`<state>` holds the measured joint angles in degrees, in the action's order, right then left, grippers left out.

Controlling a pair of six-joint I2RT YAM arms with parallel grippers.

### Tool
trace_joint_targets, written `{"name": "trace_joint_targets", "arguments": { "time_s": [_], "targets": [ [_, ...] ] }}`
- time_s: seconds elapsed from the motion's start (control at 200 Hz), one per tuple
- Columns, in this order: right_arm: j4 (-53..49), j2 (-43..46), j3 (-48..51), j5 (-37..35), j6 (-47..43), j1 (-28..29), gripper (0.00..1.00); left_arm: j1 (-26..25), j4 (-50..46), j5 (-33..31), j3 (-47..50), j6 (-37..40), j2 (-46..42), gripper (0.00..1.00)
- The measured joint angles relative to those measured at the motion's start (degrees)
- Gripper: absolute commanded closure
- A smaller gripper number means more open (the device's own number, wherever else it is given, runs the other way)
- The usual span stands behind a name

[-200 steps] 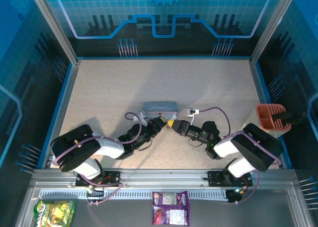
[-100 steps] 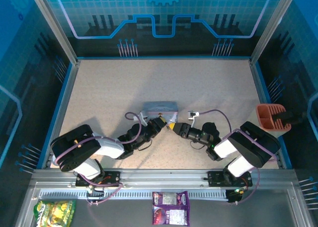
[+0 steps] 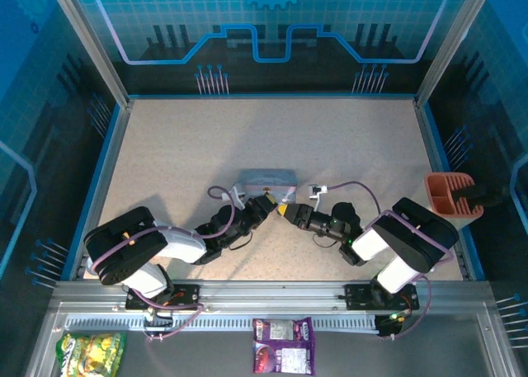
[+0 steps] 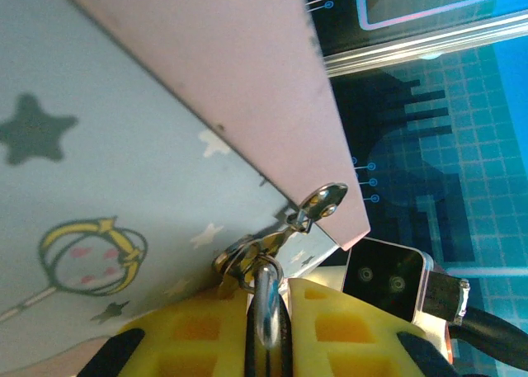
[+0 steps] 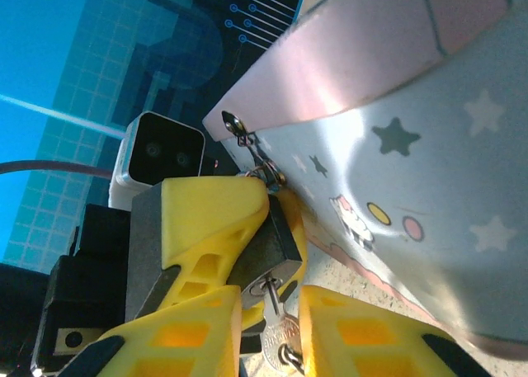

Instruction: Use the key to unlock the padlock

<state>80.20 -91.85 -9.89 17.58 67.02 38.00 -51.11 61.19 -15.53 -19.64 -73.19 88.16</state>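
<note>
Padlock is clamped in the left pincer, hooked to the tin just ahead of it. The key sits inserted, flanked by the right pincer, grip unclear.

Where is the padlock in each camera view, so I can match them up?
Top: too small to make out; look at the tin's near right corner.
Left wrist: padlock shackle at bottom centre, below the tin.
Right wrist: padlock low, left of centre, key under it, tin to the right.
Landmark: the tin's hasp.
</note>
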Motion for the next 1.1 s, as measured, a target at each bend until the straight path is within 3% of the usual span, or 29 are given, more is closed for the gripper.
{"name": "trace_joint_targets", "arguments": {
  "time_s": [0.465, 1.101],
  "targets": [
    [0.4, -1.7, 0.6, -0.9, 0.0, 0.8, 0.72, 0.0, 1.1, 0.2, 0.9, -0.3, 0.0, 1.00],
    [0.0, -0.7, 0.8, -1.5, 1.7, 1.7, 0.91, 0.0, 2.6, 0.2, 1.1, -0.4, 0.9, 1.00]
  ]
}}
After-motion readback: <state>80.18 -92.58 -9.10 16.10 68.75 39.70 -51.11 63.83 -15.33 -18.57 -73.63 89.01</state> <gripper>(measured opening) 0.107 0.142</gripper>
